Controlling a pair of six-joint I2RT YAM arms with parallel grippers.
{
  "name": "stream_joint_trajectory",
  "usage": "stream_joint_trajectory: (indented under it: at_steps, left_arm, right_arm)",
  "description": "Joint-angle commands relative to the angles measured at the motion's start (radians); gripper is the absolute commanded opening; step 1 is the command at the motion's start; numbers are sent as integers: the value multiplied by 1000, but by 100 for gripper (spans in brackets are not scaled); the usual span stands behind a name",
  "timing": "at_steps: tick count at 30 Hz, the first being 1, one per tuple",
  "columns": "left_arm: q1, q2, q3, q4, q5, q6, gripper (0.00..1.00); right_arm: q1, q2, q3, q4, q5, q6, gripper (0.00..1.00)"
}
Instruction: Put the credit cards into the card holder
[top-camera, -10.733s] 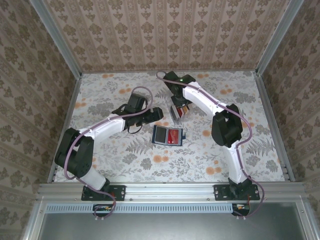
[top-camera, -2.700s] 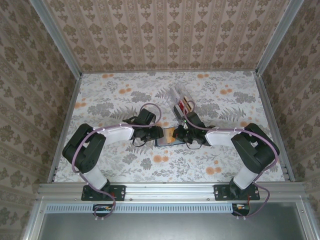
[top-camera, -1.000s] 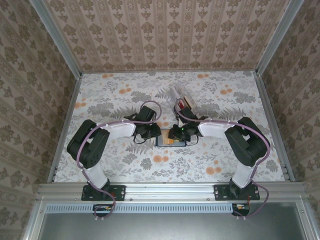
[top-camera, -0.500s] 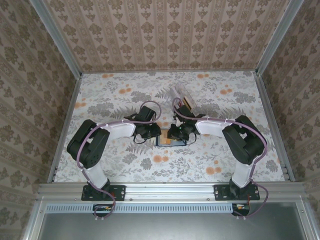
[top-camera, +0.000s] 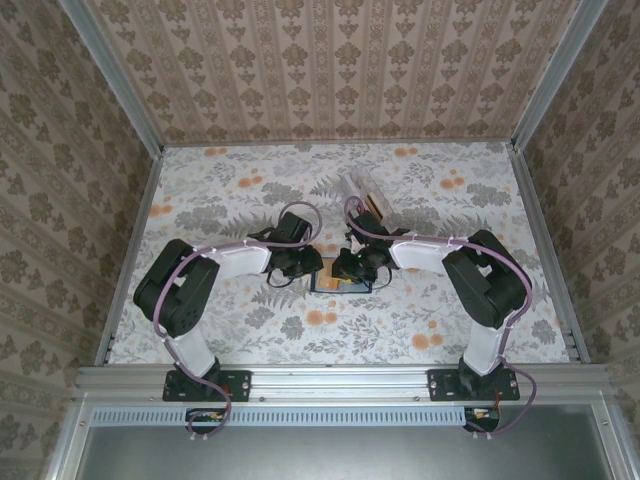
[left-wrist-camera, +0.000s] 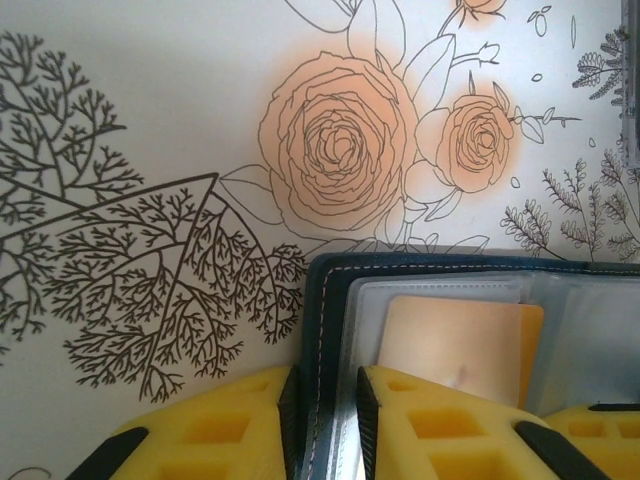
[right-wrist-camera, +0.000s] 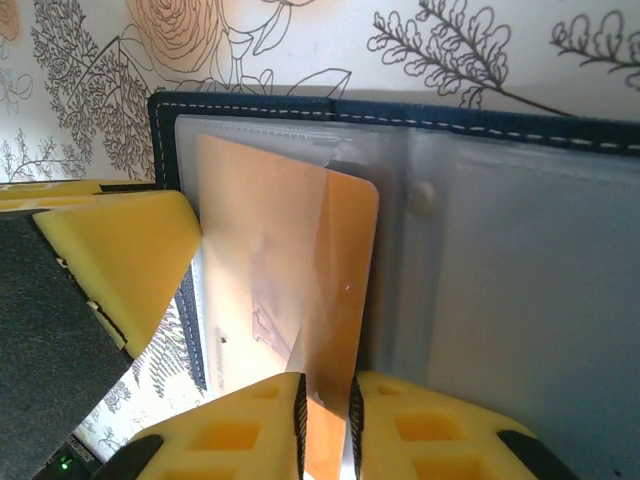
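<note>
Right fingers (right-wrist-camera: 240, 430) pinched the orange card (right-wrist-camera: 300, 270), partly in the sleeve (right-wrist-camera: 260, 135) ahead; left fingers (left-wrist-camera: 220, 430) clamped the card holder (left-wrist-camera: 450, 262) by its edge. A straight, flat push was needed.

1. The top external camera is fixed high behind both arm bases, tilted down across the whole white flower-printed table (top-camera: 200, 200), far off
2. The left wrist camera peers from very close past the yellow-padded left gripper (left-wrist-camera: 327, 380), down onto the tabletop
3. The right wrist camera sits equally close behind the yellow-padded right gripper (right-wrist-camera: 328, 382)
4. All three share the small navy-blue folding card holder (top-camera: 345, 287) with its orange-tan plastic card (right-wrist-camera: 340, 250)
</note>
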Motion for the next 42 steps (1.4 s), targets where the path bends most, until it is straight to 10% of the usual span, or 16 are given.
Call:
stream_joint_trajectory:
  at_steps: [1,21,42]
  left_arm:
    - [0,-21,-18,-32,-23,-9,29]
    - [49,-137,21,-36,-70,43,47]
    - [124,-221,-26,18,-102,44,67]
  right_arm:
    - [10,-49,47,-62,27,-32,26]
    - [-105,39,657,-729,638,-498,33]
    - [-13,384,1014,-918,787,-628,37]
